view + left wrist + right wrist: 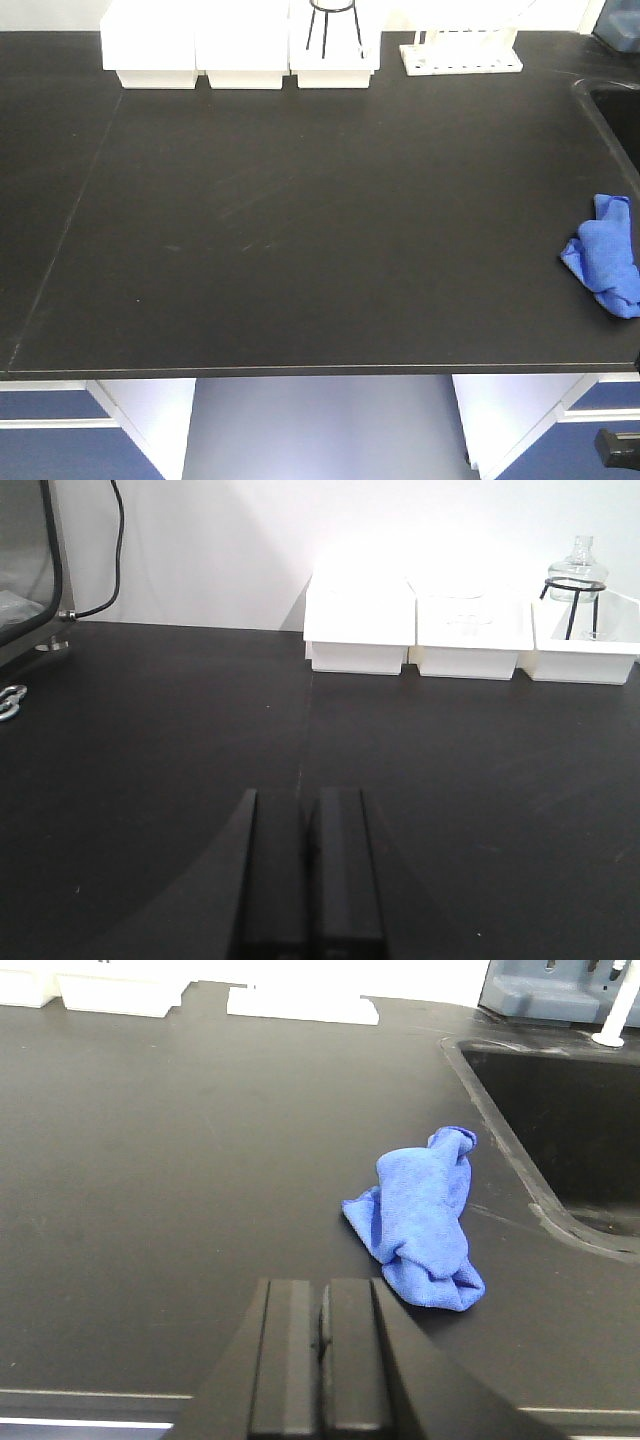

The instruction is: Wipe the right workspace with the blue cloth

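The blue cloth (605, 255) (425, 1215) lies crumpled on a black benchtop (300, 220) near its right end, beside the sink. This bench carries white boxes and a rack; the right workspace is in view. My right gripper (322, 1285) is shut and empty, low over the bench's front edge. The cloth sits just ahead and to the right of its tips, not touching. My left gripper (305, 798) is shut with nothing in it, over bare black bench far from the cloth.
White boxes (240, 50) (465, 635) line the back edge, one holding a wire stand (333, 20) with a glass flask (578, 565). A white rack (460, 55) stands at the back right. The sink (615, 110) (560, 1110) opens at the right. A cable (115, 550) hangs at the left.
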Motion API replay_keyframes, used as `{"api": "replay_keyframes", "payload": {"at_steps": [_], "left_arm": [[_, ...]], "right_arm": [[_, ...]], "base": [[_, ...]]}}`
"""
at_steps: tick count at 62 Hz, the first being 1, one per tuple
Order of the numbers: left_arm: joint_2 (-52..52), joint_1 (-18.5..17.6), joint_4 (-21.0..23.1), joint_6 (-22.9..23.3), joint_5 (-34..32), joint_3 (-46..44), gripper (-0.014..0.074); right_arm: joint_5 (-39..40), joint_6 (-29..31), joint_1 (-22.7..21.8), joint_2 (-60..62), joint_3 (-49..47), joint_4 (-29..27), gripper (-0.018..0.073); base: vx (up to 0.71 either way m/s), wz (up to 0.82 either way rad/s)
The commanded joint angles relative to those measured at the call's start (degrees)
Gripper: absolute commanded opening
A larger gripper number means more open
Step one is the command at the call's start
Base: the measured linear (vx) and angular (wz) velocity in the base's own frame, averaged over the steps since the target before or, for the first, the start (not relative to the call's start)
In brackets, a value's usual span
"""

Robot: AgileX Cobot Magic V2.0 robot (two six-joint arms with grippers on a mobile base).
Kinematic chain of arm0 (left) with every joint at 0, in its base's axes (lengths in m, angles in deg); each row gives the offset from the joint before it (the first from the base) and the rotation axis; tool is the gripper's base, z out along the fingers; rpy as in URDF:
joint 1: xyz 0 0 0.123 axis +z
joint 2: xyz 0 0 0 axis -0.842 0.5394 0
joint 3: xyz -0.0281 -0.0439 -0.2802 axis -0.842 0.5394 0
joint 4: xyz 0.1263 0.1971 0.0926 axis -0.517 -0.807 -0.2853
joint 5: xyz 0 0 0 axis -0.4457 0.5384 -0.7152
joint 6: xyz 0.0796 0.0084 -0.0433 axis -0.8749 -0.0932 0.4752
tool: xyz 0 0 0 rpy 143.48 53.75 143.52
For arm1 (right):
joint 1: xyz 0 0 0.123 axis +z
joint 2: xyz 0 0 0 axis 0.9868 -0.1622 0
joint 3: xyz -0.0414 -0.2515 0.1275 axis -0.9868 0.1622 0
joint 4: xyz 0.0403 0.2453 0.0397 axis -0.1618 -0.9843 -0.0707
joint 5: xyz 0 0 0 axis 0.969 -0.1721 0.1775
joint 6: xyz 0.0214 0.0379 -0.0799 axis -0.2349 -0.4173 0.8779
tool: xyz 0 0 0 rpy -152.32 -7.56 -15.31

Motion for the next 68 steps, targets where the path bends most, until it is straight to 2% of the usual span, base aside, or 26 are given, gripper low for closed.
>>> {"api": "replay_keyframes", "payload": {"at_steps": [1, 52, 54, 62, 68], "left_arm": [[-0.9, -0.2, -0.1, 0.5, -4.6, 1.7, -0.0006], [-0.9, -0.2, -0.1, 0.5, -4.6, 1.7, -0.0006], [-0.9, -0.2, -0.1, 0.5, -4.6, 1.7, -0.0006], [-0.9, -3.4, -0.1, 0.5, -4.6, 1.7, -0.0006], [-0.9, -4.9, -0.1, 0.5, -4.6, 1.7, -0.0006]], "right_arm": [[4.3, 0.2, -0.2, 0.7, 1.2, 0.5, -0.0008], [4.3, 0.2, -0.2, 0.7, 1.2, 0.5, -0.0008], [4.3, 0.5, -0.2, 0.7, 1.2, 1.3, -0.0008], [6.5, 4.3, -0.2, 0.7, 1.2, 11.4, -0.0008], [11.6, 3.3, -0.2, 0.7, 1.1, 14.2, -0.0008]], "base": [[0.00, 0.00], [0.00, 0.00], [0.00, 0.00], [0.00, 0.00], [0.00, 0.00]]}}
